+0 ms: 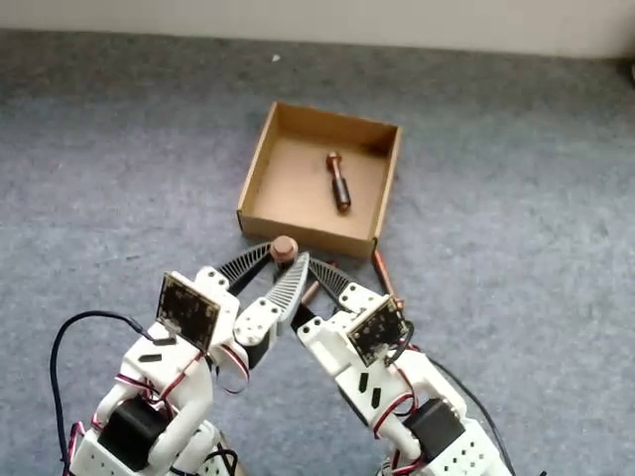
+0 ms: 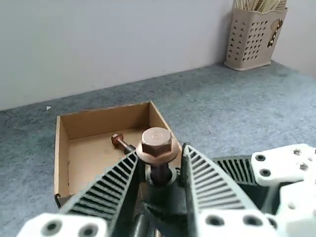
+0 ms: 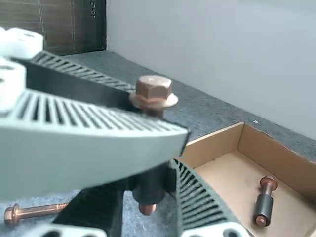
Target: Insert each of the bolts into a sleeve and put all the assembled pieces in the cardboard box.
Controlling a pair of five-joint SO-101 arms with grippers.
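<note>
Grey carpet (image 1: pixel 119 149) covers the floor below a plain white wall (image 2: pixel 98 39). A beige perforated basket (image 2: pixel 252 37) stands upper right; a dark slatted panel (image 3: pixel 49 24) sits upper left.

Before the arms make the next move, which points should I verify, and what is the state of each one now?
1. Bolt clamped in the left gripper jaws: ok.
2. Sleeve clamped in the right gripper jaws: ok.
3. Bolt passed through the sleeve: ok, its tip shows below the sleeve in the right wrist view.
4. Bolt fully seated: cannot tell; the head stands above the sleeve.
5. Cardboard box open, with free floor beside the assembled piece in it: ok.
6. All bolts assembled: not ok; a loose bolt lies on the carpet by the box corner.
</note>
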